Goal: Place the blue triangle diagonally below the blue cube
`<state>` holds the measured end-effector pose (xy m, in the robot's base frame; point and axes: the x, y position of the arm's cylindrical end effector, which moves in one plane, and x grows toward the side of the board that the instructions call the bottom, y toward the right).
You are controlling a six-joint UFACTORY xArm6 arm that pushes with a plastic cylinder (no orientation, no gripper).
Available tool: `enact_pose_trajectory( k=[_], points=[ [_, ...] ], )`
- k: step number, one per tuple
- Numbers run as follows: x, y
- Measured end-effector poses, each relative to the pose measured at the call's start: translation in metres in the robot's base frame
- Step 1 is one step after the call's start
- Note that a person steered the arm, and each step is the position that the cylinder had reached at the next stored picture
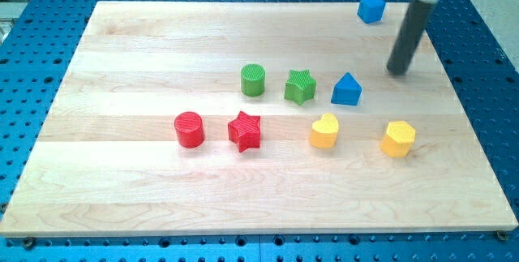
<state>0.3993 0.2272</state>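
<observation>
Camera view shows the blue triangle (pixel 346 90) well below the blue cube (pixel 371 8), untouched, my tip (pixel 396 72) to its right; no fingers here.

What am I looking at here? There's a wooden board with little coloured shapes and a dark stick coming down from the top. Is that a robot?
Yes. The dark stick is the end of a robot arm. It has no gripper, so it holds nothing: it only slides its lower end, my tip, along the wooden board to push blocks about. There is a single camera picture, looking down at the board from above and slightly in front.

On the board lie eight small blocks: a blue cube near the view's top right, then a green cylinder, a green star and a blue triangle in a row. Below those sit a red cylinder, a red star, a yellow heart and a yellow hexagon.

My tip stands to the upper right of the blue triangle, apart from it, and below the blue cube.
</observation>
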Motion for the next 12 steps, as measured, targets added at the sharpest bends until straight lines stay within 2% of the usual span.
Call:
enact_pose_trajectory(
  k=[1, 2, 3, 5, 6, 7, 8, 9, 10, 12],
  points=[
    [0.046, -0.021],
    [0.042, -0.063],
    [0.027, -0.075],
    [0.052, -0.095],
    [0.022, -0.118],
    [-0.028, -0.102],
    [-0.038, -0.106],
    [0.007, -0.096],
    [0.006, -0.133],
    [-0.077, -0.158]
  ],
)
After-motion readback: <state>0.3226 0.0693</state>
